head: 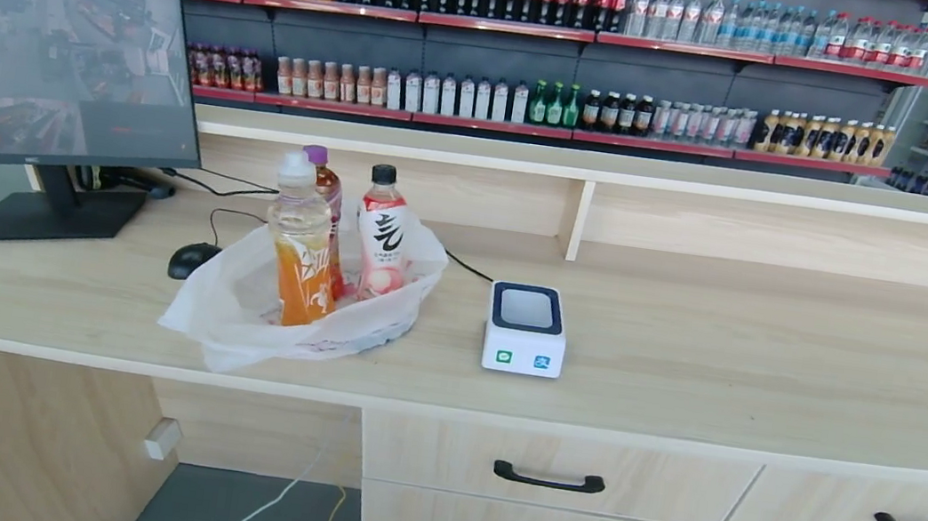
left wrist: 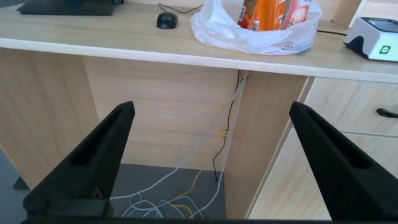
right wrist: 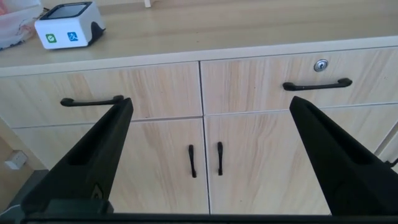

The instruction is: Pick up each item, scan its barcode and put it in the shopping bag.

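Spread wide at the left gripper [left wrist: 211, 107], clutching nothing; same at the right gripper [right wrist: 210, 101], bare. Up above and ahead of the left: shopping bag [left wrist: 249, 38] holding three bottles [left wrist: 267, 12] upright, just beside the scanner [left wrist: 373, 40].

Bottles [head: 301, 257] stand in shopping bag [head: 210, 315], left of scanner [head: 525, 329].

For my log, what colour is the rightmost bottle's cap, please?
Black cap, clearest in head view.

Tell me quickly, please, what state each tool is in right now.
Left tool: open, holding nothing.
Right tool: open, holding nothing.
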Available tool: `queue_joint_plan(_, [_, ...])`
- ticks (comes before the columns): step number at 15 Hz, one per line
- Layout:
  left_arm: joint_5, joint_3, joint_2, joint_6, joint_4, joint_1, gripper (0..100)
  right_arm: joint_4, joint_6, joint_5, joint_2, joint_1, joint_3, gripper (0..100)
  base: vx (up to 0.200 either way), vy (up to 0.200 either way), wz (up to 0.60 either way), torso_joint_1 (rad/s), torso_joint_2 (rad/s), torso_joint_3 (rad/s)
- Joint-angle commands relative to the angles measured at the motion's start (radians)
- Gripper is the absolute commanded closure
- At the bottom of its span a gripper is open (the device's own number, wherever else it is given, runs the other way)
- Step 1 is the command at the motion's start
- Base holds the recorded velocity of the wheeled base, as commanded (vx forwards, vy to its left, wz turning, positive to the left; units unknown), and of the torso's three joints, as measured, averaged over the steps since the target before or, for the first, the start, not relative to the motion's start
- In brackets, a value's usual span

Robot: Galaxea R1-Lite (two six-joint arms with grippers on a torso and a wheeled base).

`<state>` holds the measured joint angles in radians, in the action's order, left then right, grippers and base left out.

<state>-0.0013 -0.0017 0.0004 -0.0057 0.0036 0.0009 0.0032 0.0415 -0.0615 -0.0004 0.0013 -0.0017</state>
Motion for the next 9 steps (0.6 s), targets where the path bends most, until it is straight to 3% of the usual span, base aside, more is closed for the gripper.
queue_joint_plan(1, [0.000,0.000,0.000,0.000,-0.001,0.001,0,0.000,0.001,0.000,0.000,0.000,0.000,0,0.000,-0.200,0.00,0.002,0.00,0.002])
queue_joint_plan(2, [0.000,0.000,0.000,0.001,-0.001,0.001,0,0.000,0.000,0.000,0.000,0.000,0.000,0,0.000,-0.200,0.00,0.007,0.00,0.012])
queue_joint_plan(9, [0.000,0.000,0.000,0.003,-0.002,-0.001,0,0.000,0.000,0.000,0.000,0.000,0.000,0,0.000,0.000,0.00,0.000,0.00,0.000])
